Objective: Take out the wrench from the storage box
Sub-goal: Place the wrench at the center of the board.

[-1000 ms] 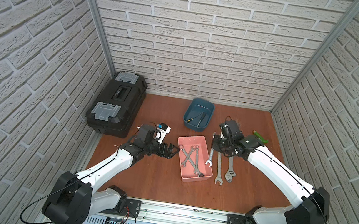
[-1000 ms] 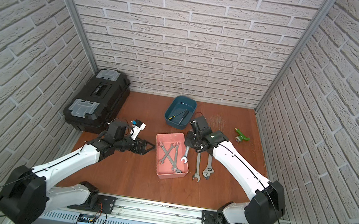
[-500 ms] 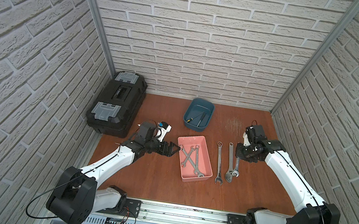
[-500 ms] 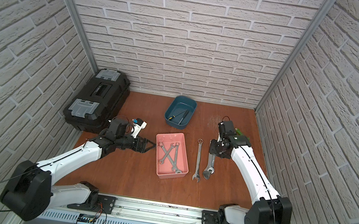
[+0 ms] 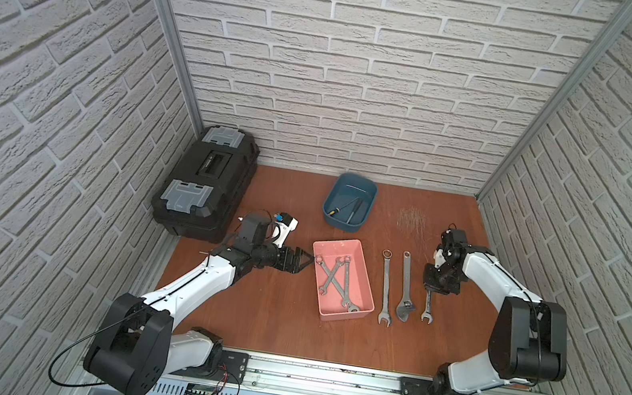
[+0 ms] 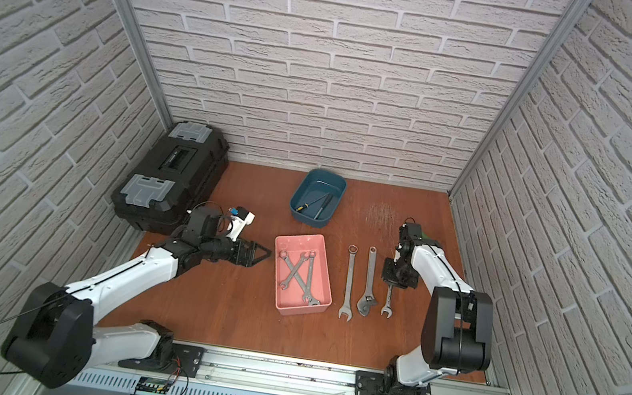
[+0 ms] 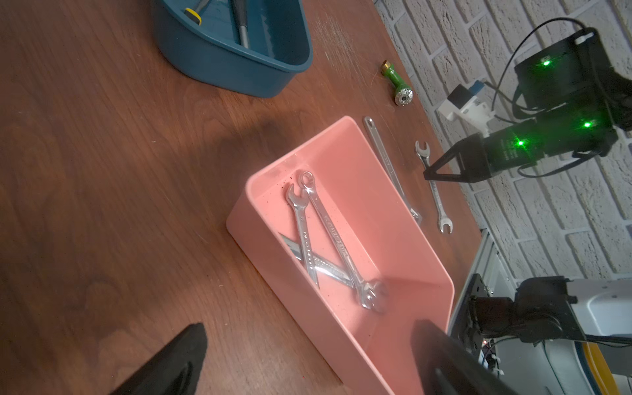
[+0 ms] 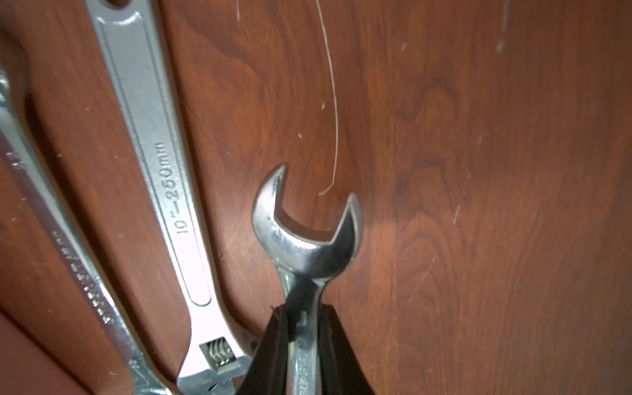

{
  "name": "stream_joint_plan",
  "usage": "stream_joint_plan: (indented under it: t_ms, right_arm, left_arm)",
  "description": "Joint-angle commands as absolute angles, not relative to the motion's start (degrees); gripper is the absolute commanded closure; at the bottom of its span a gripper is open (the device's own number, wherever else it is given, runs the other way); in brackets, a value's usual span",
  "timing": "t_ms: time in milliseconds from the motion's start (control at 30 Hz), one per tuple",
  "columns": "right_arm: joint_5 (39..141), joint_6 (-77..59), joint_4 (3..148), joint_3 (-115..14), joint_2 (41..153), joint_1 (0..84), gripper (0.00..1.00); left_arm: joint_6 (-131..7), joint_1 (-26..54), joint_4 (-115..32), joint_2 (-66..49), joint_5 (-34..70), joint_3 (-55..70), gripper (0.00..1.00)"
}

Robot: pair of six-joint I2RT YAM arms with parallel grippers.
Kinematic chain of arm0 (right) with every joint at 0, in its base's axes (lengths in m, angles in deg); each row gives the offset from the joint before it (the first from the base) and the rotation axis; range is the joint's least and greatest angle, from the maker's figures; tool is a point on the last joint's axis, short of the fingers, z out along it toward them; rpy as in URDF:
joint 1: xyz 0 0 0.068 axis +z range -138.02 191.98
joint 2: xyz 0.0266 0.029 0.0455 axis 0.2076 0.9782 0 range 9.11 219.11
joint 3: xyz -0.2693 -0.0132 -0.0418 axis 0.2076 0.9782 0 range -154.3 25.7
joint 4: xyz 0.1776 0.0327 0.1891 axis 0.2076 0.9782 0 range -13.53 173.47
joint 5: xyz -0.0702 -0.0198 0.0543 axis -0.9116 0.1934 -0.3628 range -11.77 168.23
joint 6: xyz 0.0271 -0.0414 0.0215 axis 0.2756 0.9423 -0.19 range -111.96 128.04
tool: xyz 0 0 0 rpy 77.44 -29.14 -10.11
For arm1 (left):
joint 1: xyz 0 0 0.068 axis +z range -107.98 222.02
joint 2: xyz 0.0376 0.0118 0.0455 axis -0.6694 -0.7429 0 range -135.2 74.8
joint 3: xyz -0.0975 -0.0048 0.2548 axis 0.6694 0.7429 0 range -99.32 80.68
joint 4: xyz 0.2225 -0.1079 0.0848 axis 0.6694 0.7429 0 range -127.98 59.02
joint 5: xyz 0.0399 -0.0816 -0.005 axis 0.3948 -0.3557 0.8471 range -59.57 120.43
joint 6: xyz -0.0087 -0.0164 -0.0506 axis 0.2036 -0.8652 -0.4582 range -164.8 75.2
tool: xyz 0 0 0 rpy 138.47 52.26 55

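The right gripper pinches a small wrench (it is outside the pink storage box). The left gripper is spread wide just beside it.

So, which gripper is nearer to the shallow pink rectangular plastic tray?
Left. The open left gripper sits just beside the pink tray; the right gripper stands beyond the long silver adjustable wrench, shut on a small steel wrench.

The adjustable wrench has "10"–250mm" stamped along its handle. The long wrench beside it carries raised lettering, perhaps a brand, too blurred to read. The small wrench has shank lettering, likewise illegible.
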State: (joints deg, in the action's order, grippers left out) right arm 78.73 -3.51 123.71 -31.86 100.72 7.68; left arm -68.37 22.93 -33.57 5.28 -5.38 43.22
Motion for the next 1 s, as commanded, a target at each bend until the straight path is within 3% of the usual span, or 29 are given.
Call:
stream_joint_plan:
  t_ms: [0,433,733,967]
  right_arm:
    - [80.1,-1.5,121.5,-34.4,103.6,7.2,0.96]
    - [78.8,0.5,120.3,-37.4,111.1,7.0,0.92]
    - [81.3,0.1,121.0,-38.1,110.5,7.1,0.69]
    - [81.8,-0.4,124.0,-40.7,106.6,8.0,0.64]
  left_arm:
    - [-67.3,23.5,-36.2,4.5,-6.8,43.3,0.02]
    - [-67.8,24.1,-38.0,2.6,-7.0,43.5,0.02]
    - [-67.9,24.0,-37.0,3.0,-6.5,42.9,0.02]
    - [-67.5,24.0,-35.0,3.1,-6.4,41.1,0.02]
